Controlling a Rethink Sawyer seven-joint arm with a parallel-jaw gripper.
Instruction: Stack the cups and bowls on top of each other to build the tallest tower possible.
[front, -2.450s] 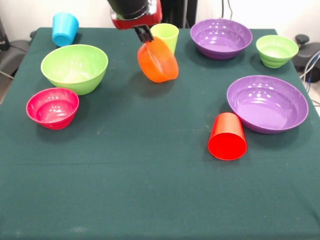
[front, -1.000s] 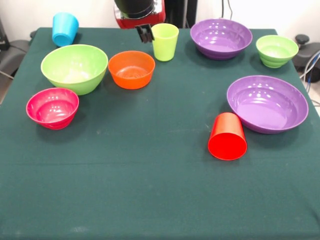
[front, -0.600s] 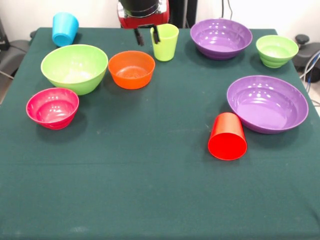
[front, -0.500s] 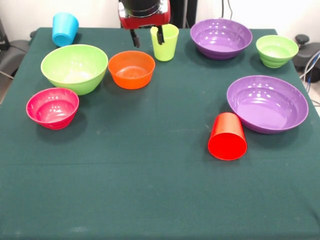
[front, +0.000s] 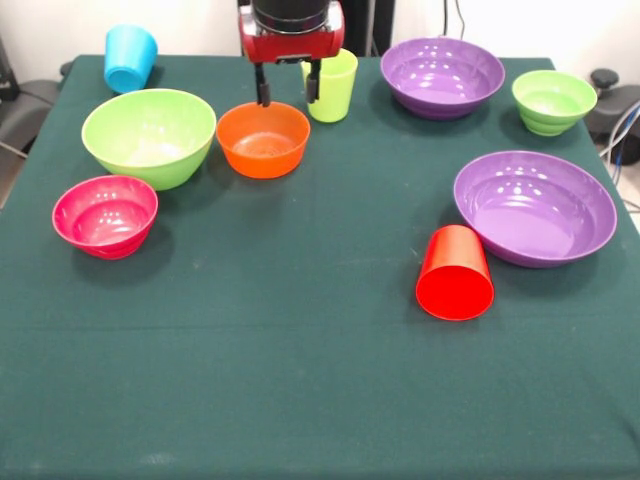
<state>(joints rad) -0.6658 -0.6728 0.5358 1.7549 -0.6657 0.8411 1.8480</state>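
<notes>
My gripper (front: 288, 85) hangs open just above the far rim of the orange bowl (front: 263, 140), with nothing between its fingers. The orange bowl stands upright beside the large lime green bowl (front: 149, 135). A pink bowl (front: 105, 215) sits at the left. Two purple bowls (front: 442, 76) (front: 535, 207) and a small green bowl (front: 553, 101) lie to the right. The lime green cup (front: 335, 86) stands upright right behind the gripper. On their sides lie the sky blue cup (front: 130, 58) and the red cup (front: 455, 272). No tower shows, and no orange cup.
The dark green tablecloth (front: 300, 380) covers the table. Its far edge runs just behind the blue cup and the far purple bowl. Dark chairs and cables stand beyond the left and right edges.
The gripper let go of the orange bowl, which came to rest upright on the cloth. The gripper then opened, turned and came down slightly over the bowl's far rim.
</notes>
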